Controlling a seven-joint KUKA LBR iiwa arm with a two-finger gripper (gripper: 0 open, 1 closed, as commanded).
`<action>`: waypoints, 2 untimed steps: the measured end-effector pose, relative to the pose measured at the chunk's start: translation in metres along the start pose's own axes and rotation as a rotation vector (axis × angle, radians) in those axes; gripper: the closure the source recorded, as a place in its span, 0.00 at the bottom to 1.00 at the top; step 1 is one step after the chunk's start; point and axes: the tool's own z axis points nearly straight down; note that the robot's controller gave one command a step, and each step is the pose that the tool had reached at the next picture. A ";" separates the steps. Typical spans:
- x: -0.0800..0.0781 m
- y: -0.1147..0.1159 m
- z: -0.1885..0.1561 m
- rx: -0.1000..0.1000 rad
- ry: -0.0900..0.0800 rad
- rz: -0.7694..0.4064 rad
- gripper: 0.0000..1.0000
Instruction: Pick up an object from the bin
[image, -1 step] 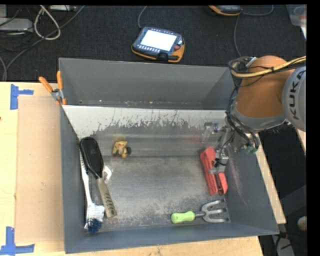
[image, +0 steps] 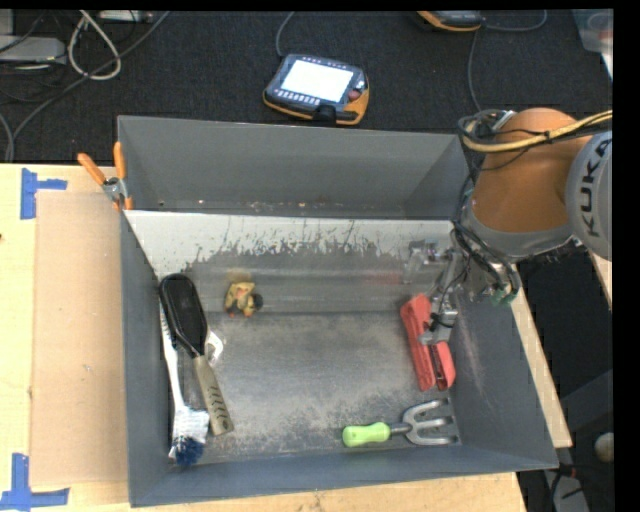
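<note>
Hanging over the red bar-shaped tool (image: 430, 358), the end effector (image: 441, 312) — whether open, I cannot tell — nothing lifted yet.

black brush (image: 184, 312): 1 | white blue-tipped brush (image: 179, 400): 1 | small yellow figure (image: 241, 298): 1 | red long tool (image: 432, 368): 1 | green-handled fork (image: 400, 432): 1

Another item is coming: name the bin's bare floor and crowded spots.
Bare floor spans the middle, between the black brush at left, small yellow toy behind, red tool at right and green-handled fork in front. Crowded: the left wall and around the gripper.
</note>
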 end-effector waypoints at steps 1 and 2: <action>0.102 0.028 0.104 -0.003 0.006 -0.405 0.00; 0.097 -0.014 0.025 0.001 -0.003 -0.449 0.00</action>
